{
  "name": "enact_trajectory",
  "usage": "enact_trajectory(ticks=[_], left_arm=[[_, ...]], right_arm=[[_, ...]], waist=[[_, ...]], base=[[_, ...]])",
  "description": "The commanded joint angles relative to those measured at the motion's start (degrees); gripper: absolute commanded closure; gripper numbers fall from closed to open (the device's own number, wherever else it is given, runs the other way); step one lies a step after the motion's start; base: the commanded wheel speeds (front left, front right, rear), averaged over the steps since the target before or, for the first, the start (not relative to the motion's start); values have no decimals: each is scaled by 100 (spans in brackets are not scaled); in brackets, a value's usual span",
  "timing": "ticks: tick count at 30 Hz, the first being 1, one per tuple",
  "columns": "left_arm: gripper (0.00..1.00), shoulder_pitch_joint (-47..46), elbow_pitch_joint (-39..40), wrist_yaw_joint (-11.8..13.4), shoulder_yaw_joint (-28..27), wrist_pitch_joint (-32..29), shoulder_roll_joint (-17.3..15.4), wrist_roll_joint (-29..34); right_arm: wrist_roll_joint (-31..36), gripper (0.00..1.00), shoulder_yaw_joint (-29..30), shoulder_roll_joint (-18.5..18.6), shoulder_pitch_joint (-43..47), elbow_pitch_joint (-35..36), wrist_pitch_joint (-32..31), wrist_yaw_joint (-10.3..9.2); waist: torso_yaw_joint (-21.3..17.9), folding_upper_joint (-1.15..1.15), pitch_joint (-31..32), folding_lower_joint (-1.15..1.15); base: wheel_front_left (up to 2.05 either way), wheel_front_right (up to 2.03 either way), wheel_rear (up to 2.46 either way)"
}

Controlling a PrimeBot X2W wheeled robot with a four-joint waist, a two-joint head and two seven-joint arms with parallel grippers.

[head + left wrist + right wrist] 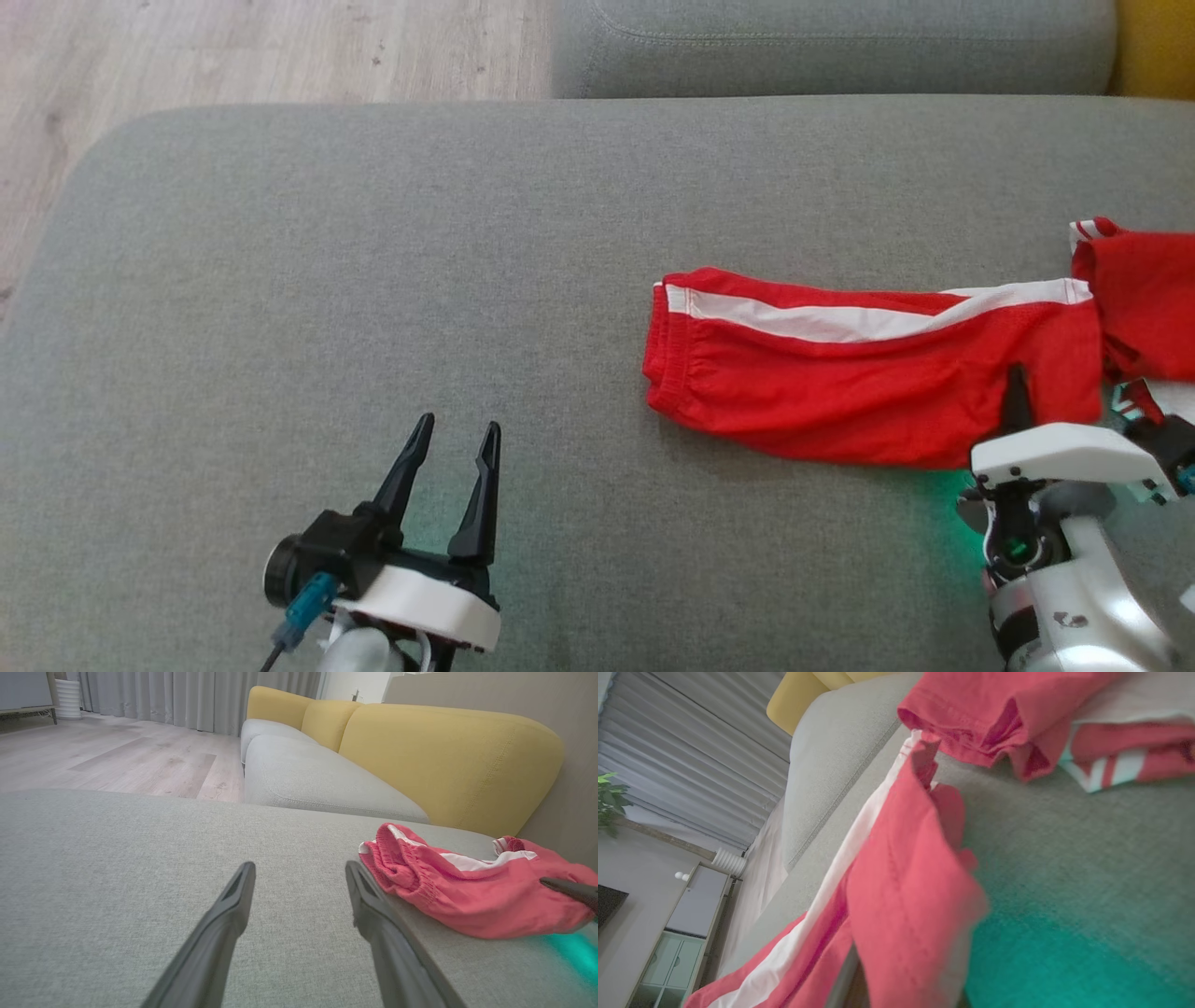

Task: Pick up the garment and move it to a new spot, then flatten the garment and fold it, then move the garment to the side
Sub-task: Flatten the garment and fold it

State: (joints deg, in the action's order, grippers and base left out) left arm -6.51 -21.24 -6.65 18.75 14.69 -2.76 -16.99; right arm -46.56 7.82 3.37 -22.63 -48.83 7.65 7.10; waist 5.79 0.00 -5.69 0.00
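garment point(868, 373): bunched on cushion point(373, 280), one end held up, right of centre | right gripper point(1016, 385): pressed shut, seemingly pinching near hem, close view blurred | left gripper point(458, 427): spread, empty, well apart | risk: slipping from thin pinch on lifting; snagging red cloth point(1144, 299) just beside

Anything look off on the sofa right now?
The red shorts aren't flat: the leg end is bunched and draped over the right end effector, which is shut on it. That end sits right beside a second red garment.
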Motion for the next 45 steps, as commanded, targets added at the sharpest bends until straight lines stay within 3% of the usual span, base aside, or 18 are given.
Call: enact_trajectory(ticks=[1, 5, 24, 35, 44, 45], left_arm=[[0, -68, 145, -44, -179, 30, -11, 62], [0, -37, 131, -48, -182, 30, -11, 47], [0, 56, 28, -72, -147, 30, -11, 104], [0, 59, -10, -77, -97, 30, -11, 70], [0, 73, -56, -80, -46, 31, -11, 91], [0, 77, -62, -81, -49, 31, -11, 98]], right_arm=[[4, 100, -204, -48, -28, 226, 82, 39], [31, 100, -460, -48, -17, 418, 157, 39], [-1094, 100, -2379, -49, 373, 1561, 288, 39], [-1223, 100, -3117, -49, 392, 1803, 237, 39], [-1383, 100, -3668, -49, 374, 1609, 135, 39], [-1378, 89, -3729, -49, 366, 1556, 124, 39]], waist=[[13, 0, 18, 0], [49, 0, 63, 0], [276, 0, 315, 0], [488, 0, 340, 0], [692, 0, 348, 0], [705, 0, 354, 0]], base=[[0, 0, 0], [0, 0, 0], [0, 0, 0], [0, 0, 0], [0, 0, 0], [0, 0, 0]])
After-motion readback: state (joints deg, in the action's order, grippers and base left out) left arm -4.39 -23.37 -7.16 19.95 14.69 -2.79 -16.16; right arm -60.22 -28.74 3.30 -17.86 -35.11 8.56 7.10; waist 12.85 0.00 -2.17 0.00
